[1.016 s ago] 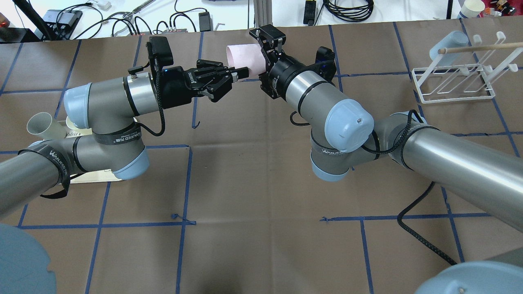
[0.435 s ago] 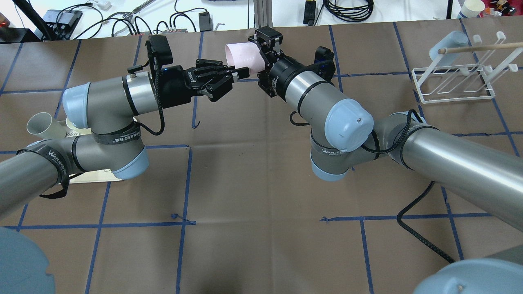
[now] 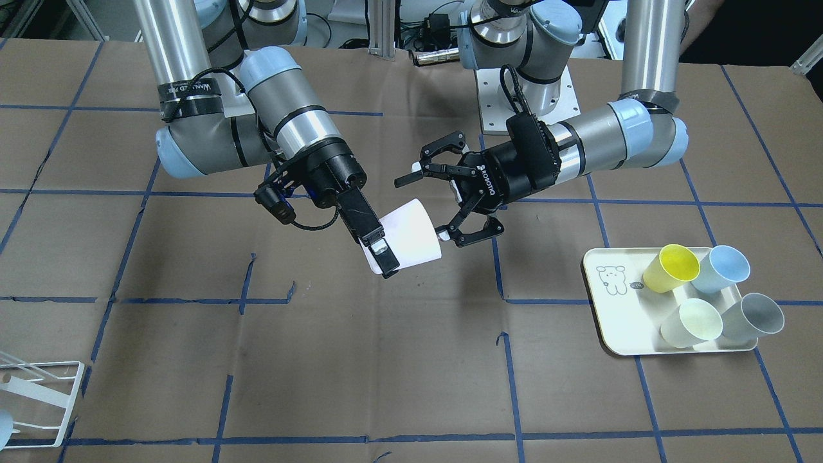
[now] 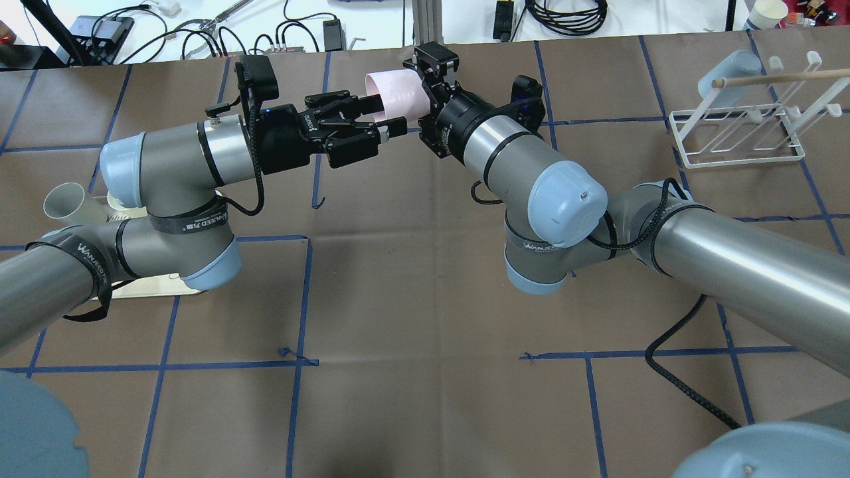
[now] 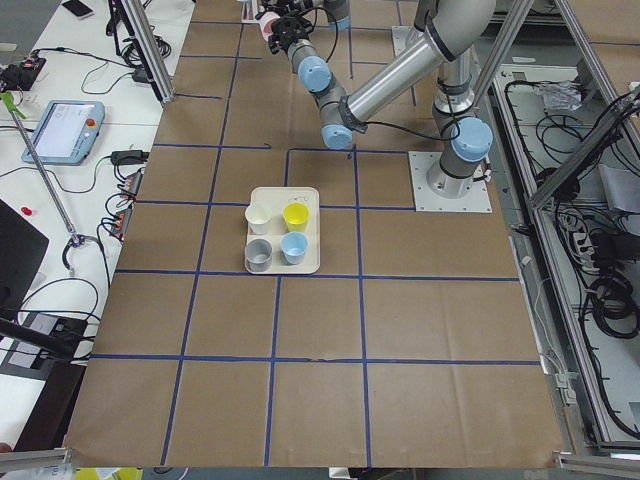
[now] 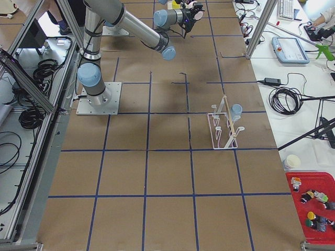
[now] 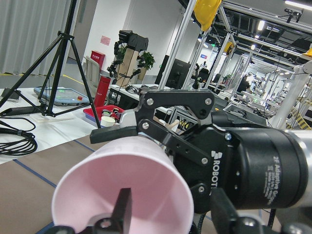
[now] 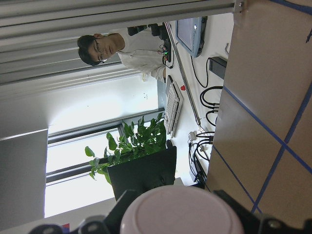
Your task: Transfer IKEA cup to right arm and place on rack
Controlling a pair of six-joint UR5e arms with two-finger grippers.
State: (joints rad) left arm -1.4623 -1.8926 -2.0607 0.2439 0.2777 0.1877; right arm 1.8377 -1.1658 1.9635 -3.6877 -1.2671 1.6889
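The pink IKEA cup (image 3: 415, 235) hangs above the table on its side, also seen in the overhead view (image 4: 395, 93). My right gripper (image 3: 391, 254), with flat paddle fingers, is shut on the cup's body near its base, as the overhead view (image 4: 418, 89) shows. My left gripper (image 3: 424, 207), the ROBOTIQ claw, is open at the cup's mouth, with spread fingers, one near the rim (image 4: 387, 114). In the left wrist view one finger (image 7: 122, 209) shows in front of the cup's mouth (image 7: 122, 185). The white wire rack (image 4: 734, 143) stands at the far right.
A pale blue cup (image 4: 730, 70) sits upside down on the rack, and a wooden rod (image 4: 777, 78) lies across it. A cream tray (image 3: 617, 308) with several coloured cups lies on my left side. Cables and devices lie beyond the table's far edge.
My left gripper's fingers were closed at the cup's rim and are now spread open. The right gripper was open and has now closed on the cup in about the same place.
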